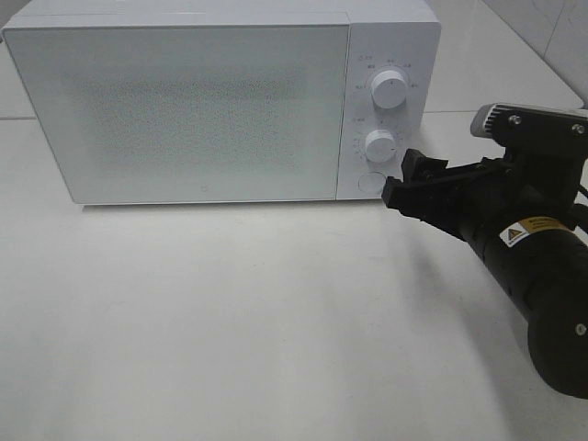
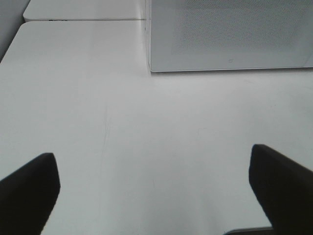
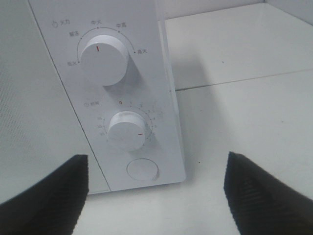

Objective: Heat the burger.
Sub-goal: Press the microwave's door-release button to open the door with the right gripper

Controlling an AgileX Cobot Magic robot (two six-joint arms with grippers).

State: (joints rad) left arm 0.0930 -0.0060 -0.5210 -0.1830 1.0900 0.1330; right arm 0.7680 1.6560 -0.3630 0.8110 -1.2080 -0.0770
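Note:
The burger is out of view in every frame. A white microwave [image 1: 184,101] stands at the back of the table with its frosted door shut. My right gripper [image 1: 401,179] hovers open just right of the control panel, level with the round button [image 1: 369,182]. In the right wrist view its black fingers [image 3: 49,196] stand wide apart with nothing between them, facing the upper knob [image 3: 102,58], the lower knob [image 3: 126,129] and the button [image 3: 142,170]. My left gripper [image 2: 154,196] is open and empty over bare table in front of the microwave [image 2: 230,34].
The white table [image 1: 230,322] stretches out in front of the microwave. A seam to a second table surface [image 2: 83,10] runs behind it. The right arm's black body [image 1: 542,294] fills the right edge of the high view.

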